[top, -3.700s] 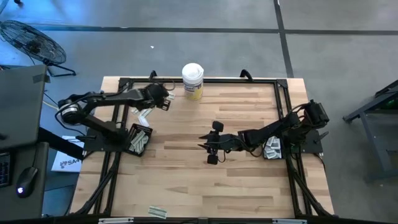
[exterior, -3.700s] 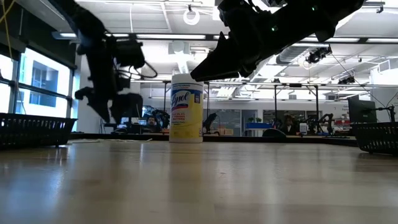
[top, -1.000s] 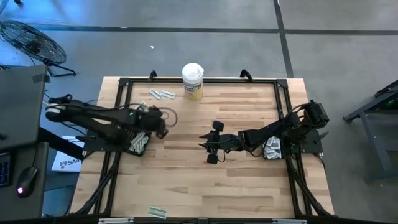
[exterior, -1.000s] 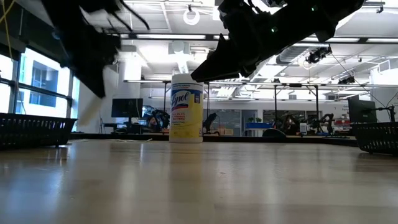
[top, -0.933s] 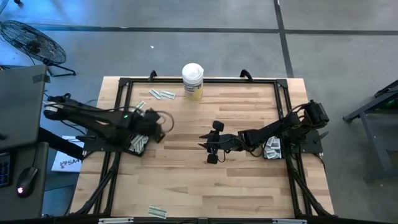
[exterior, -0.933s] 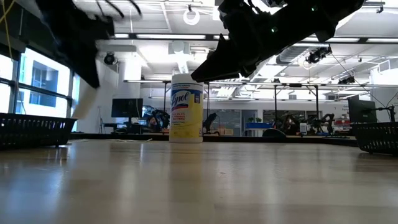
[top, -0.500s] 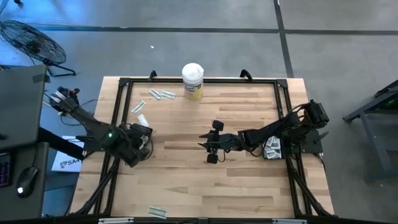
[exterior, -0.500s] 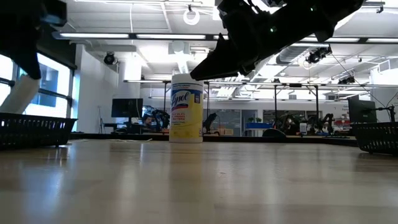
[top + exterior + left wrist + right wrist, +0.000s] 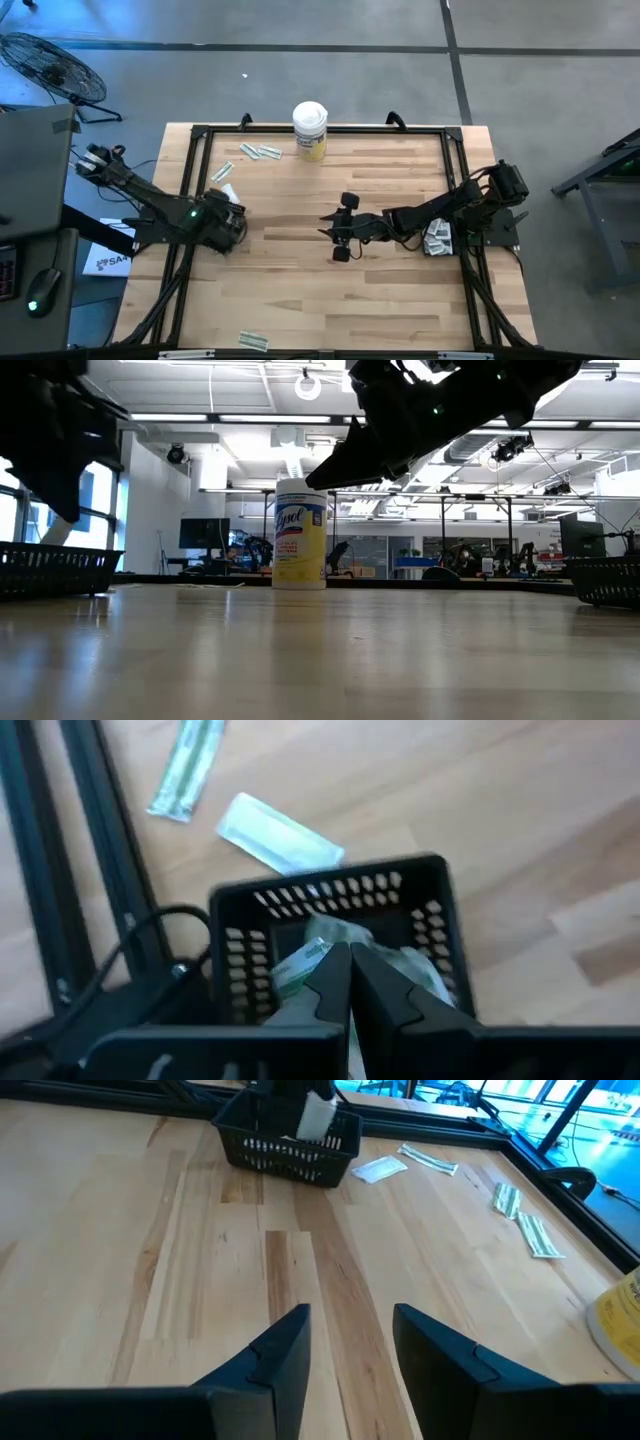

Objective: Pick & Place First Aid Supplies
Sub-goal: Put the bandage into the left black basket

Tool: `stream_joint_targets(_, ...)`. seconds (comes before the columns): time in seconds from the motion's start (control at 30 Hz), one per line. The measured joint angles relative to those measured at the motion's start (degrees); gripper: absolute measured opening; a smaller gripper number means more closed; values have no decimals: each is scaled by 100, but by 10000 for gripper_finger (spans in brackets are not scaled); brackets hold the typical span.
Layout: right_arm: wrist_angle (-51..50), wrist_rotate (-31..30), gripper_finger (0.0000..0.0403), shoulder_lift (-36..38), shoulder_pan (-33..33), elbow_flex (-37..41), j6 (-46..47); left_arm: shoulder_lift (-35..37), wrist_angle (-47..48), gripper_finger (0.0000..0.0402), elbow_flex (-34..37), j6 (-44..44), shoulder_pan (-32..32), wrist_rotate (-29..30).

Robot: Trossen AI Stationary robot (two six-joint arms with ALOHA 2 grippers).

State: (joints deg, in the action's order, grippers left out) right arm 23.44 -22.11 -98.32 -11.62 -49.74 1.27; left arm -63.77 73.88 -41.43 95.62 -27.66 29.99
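Note:
The first aid supplies are small flat packets. Loose ones lie on the table at the far left (image 9: 222, 172), (image 9: 230, 192), (image 9: 260, 151), and one lies at the near edge (image 9: 253, 341). My left gripper (image 9: 228, 214) hangs over the black basket (image 9: 330, 895) at the table's left, shut on a pale packet (image 9: 317, 1115). More packets lie in that basket (image 9: 300, 965). My right gripper (image 9: 338, 230) stands open above the bare middle of the table, touching nothing. My left gripper pinches the pale packet by its upper end (image 9: 322, 1100) between its two fingers, coming from above at a slant. The packet (image 9: 55, 532) hangs down below the fingers over the basket. Its lower end reaches about the height of the basket's rim.
A yellow-labelled canister (image 9: 310, 130) with a white lid stands at the far edge. A second black basket (image 9: 437, 238) with packets sits at the right, under the right arm. A black frame rail (image 9: 190, 160) runs along the table's edges. Bare wood lies in the middle and near part.
My left gripper has swung from farther in on the table toward the left edge, to above the left basket. Its wrist rolled on the way. It has closed and carried the hanging pale packet along.

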Motion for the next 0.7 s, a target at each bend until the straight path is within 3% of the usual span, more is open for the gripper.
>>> stream_joint_targets(0.17, 32, 12, 138, 0, 2, 2, -23, -10, -39, 22, 6, -614, 717, 369)
stream_joint_targets(0.47, 35, 15, 138, 0, 2, 2, -23, -10, -172, 94, 6, -1851, 2165, 464)
stream_joint_targets(0.7, 35, 15, 138, 0, 2, 2, -23, -91, -1620, 101, 6, -3318, 3379, 638)
